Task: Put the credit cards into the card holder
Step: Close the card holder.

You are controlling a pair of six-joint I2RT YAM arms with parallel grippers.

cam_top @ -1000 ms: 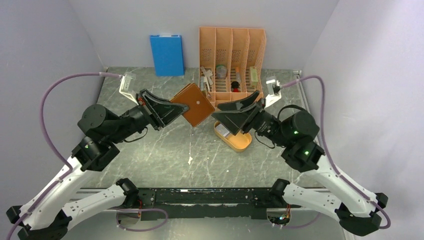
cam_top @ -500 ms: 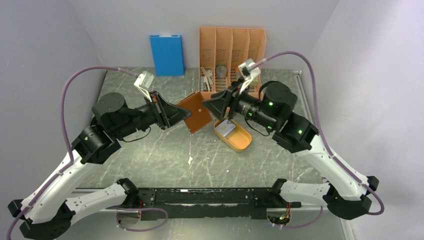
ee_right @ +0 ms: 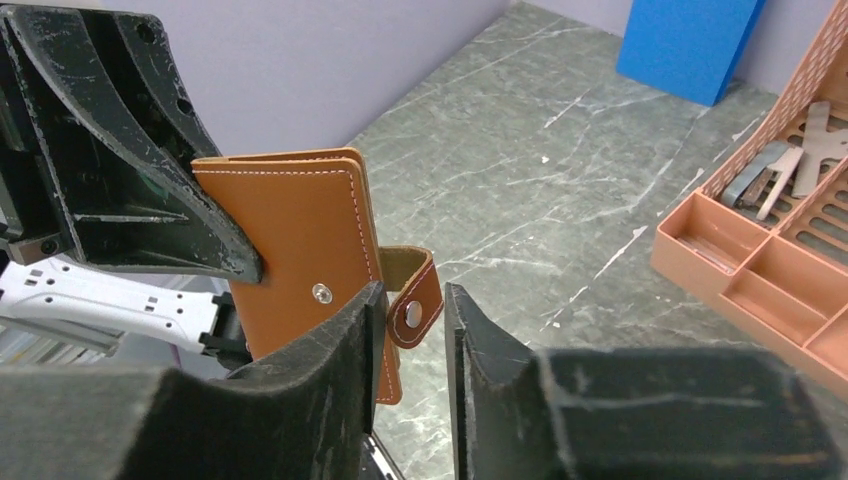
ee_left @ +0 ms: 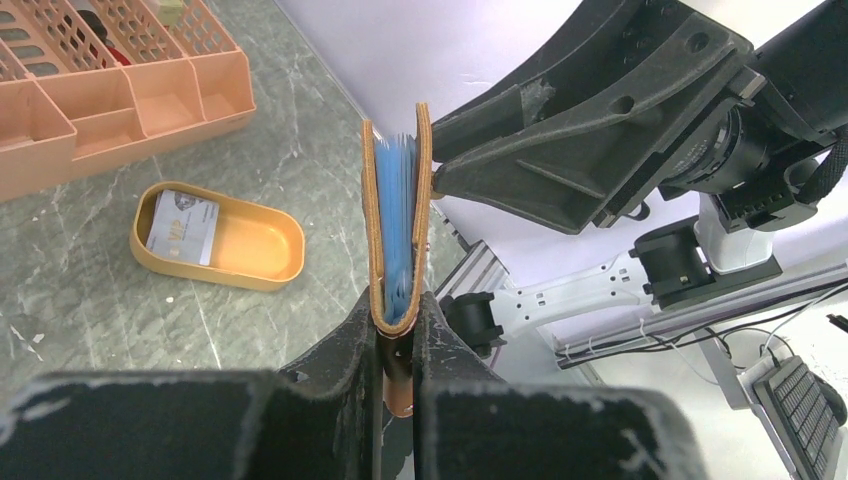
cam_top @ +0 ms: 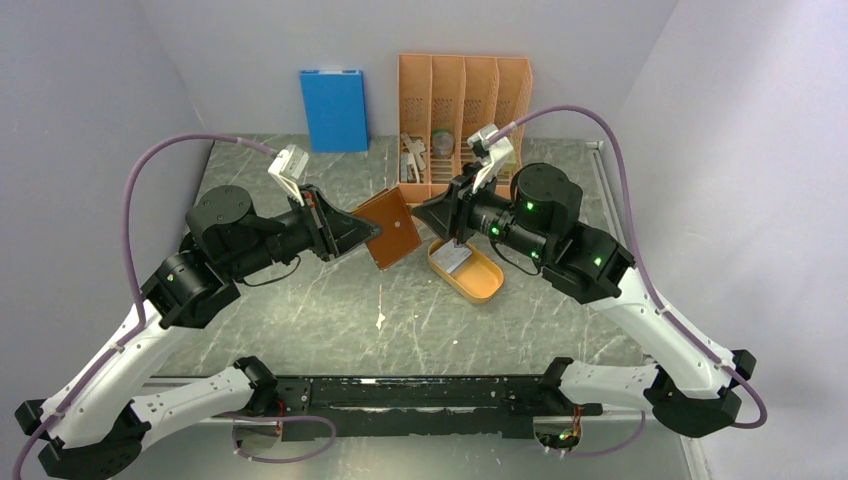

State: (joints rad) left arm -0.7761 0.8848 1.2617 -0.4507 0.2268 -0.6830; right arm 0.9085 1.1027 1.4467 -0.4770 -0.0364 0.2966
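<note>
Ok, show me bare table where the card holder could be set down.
Best: the wide bare stretch of table between the left arm and right arm, from the orange tray to the near rail. A smaller strip lies in front of the blue box. Crowded: around the tray and desk organizer, where both arms meet at the card holder.

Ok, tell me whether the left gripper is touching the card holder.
Touching. The left wrist view shows the left gripper shut on the folded end of the card holder, no gap visible.
</note>
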